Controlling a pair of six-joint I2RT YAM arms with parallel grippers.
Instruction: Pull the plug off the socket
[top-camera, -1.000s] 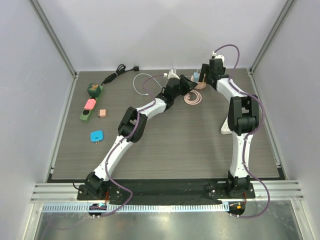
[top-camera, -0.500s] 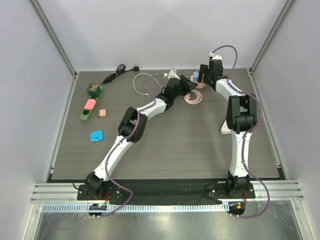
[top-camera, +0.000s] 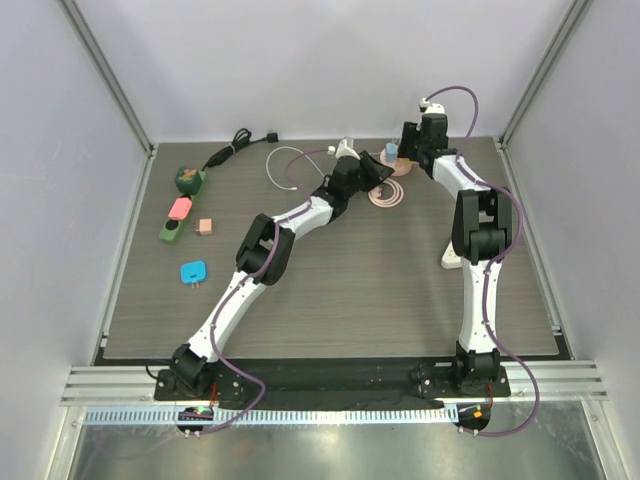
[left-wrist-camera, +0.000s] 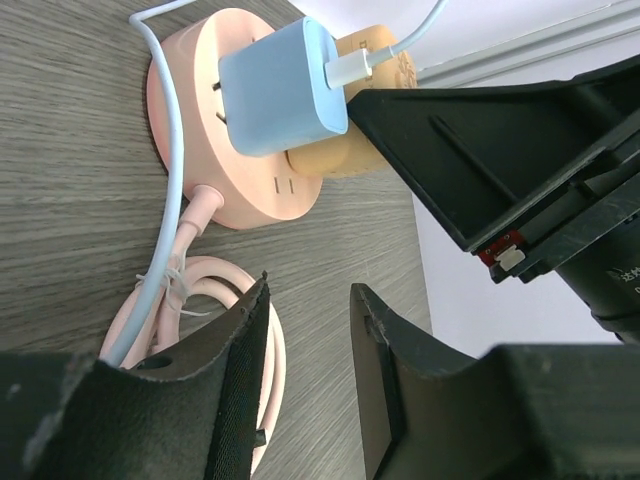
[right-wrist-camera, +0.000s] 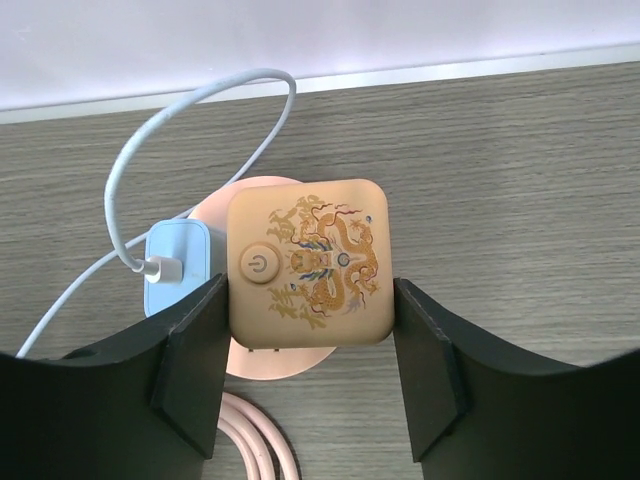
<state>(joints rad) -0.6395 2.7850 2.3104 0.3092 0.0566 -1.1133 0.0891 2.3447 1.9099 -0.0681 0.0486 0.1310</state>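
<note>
"Right wrist: where's the plug (right-wrist-camera: 308, 262)?"
"In the socket (right-wrist-camera: 285, 362) by the table's (right-wrist-camera: 520, 180) far edge, right gripper (right-wrist-camera: 310, 280) clamped on its sides. Left gripper (left-wrist-camera: 310, 290) hovers close by, jaws apart, empty."

Pink socket (right-wrist-camera: 280, 362) largely hidden under tan cube (right-wrist-camera: 308, 262). Blue plug (right-wrist-camera: 175, 265) partly covered by finger (right-wrist-camera: 190, 370). White cable (right-wrist-camera: 190, 110) cut off at left edge. Finger-to-cube contact possibly made; not resolved.
</note>
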